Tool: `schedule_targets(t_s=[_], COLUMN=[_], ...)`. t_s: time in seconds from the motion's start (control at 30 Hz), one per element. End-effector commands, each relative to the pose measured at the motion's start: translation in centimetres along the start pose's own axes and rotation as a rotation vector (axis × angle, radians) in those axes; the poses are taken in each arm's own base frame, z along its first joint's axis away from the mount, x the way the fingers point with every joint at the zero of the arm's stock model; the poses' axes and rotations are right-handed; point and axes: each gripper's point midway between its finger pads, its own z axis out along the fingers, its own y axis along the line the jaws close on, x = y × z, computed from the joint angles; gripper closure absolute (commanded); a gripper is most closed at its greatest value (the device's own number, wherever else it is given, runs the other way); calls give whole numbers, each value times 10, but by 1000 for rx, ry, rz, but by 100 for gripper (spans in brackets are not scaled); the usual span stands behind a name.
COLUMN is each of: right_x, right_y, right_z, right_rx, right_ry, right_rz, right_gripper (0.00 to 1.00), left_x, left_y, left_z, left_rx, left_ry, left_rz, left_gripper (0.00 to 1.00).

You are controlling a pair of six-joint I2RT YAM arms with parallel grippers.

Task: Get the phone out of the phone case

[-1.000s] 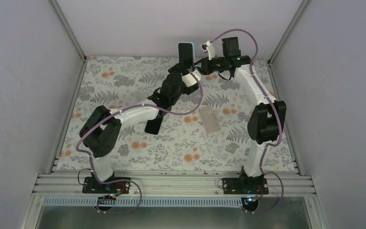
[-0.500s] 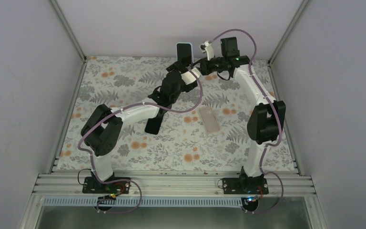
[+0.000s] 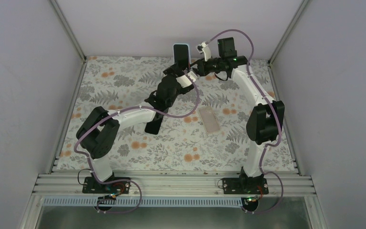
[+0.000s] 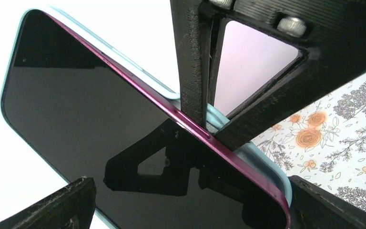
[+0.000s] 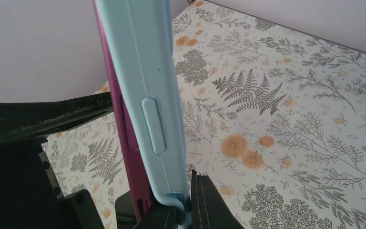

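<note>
Top external: logged slight leftward shift of phone, held by left end effector, with case pinched by right end effector; extraction unfinished.

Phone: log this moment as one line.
left gripper: holds phone upright | right gripper: pinches case edge | state: phone not yet out of case

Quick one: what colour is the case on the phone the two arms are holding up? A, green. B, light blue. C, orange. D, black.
B: the phone case wrapped round the magenta-edged phone is plainly light blue in both wrist views.
</note>
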Motion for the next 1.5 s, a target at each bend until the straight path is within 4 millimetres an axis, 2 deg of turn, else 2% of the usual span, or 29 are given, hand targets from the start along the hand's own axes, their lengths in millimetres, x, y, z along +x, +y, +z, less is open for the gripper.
schedule_targets(t_s=[0.0, 0.13, 0.3, 0.43, 0.6, 0.67, 0.9, 1.13, 1.47], right_x=[-17, -15, -9, -4, -3, -4, -3, -1, 0], right_y=[10, 12, 11, 12, 7, 4, -2, -3, -3], right_z=[-15, -15, -14, -13, -11, -11, -8, -7, -6], right_rx=[1, -2, -3, -4, 13, 28, 42, 42, 41], right_ry=[-43, -36, -20, -8, -2, -2, 10, 15, 20], right_rz=[-68, -70, -70, -70, -67, -73, -88, -87, -91], right_gripper=[97, 97, 97, 97, 97, 97, 97, 97, 97], left_x=[-21, -19, -15, -17, -24, -27, -30, -32, -36], left_y=[46, 54, 80, 92, 96, 94, 94, 85, 82], left_z=[-9, -7, -6, -12, -23, -28, -34, -34, -36], left_rx=[-127, -166, -266, -310, -311, -288, -268, -211, -184], left_ry=[-58, -48, -36, -52, -93, -116, -134, -145, -152], left_rz=[-37, -38, -50, -37, -28, -27, -31, -27, -33], left_gripper=[4, 8, 21, 24, 26, 24, 6, 2, 0])
